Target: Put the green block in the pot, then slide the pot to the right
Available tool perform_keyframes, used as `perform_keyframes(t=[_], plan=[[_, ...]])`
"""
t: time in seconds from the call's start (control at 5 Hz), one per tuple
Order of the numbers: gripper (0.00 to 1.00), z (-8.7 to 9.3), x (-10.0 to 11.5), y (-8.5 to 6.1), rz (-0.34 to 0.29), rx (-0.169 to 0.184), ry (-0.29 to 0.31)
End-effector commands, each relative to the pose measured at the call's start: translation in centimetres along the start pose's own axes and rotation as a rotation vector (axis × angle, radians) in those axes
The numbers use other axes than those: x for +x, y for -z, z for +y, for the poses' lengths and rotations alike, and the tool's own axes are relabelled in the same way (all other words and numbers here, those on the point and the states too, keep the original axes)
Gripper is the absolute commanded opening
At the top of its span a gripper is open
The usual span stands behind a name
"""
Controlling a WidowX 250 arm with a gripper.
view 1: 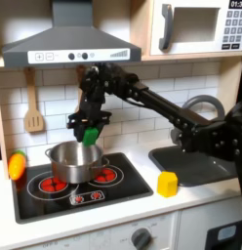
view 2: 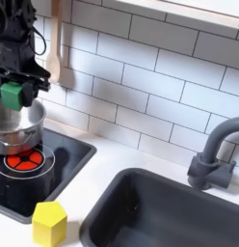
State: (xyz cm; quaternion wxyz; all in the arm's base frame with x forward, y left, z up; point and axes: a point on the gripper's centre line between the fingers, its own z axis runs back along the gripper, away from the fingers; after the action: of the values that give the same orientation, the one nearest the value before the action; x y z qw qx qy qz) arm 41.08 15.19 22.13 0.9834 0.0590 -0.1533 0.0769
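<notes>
White tile backs a toy kitchen bench (view 1: pixel 191 200). Fingers (view 1: pixel 91 125) are clamped on the green block (view 1: pixel 91 136), held just above the pot (view 1: pixel 73 161) in both exterior views. That pot sits on the stove (view 1: pixel 113 190). A yellow block (view 1: pixel 168 184) lies beside the sink (view 2: pixel 170 212).

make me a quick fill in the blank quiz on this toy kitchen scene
1. The black tool grips a small bright ____ cube.
2. That cube hangs right above the round shiny silver metal ____.
3. The small yellow block rests on the counter between the black stovetop and the dark ____.

Missing words: green; pot; sink
</notes>
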Motion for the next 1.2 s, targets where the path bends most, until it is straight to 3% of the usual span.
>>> perform_keyframes(t=[0.0,0.2,0.4,1.0], plan=[[0.0,1.3,0.4,1.2,0.011,0.01,-0.006],[0.0,1.4,0.5,1.2,0.014,0.01,-0.001],[1.0,1.4,0.4,1.2,0.029,0.009,0.007],[1.0,1.4,-0.4,2.7,0.073,-0.007,0.039]])
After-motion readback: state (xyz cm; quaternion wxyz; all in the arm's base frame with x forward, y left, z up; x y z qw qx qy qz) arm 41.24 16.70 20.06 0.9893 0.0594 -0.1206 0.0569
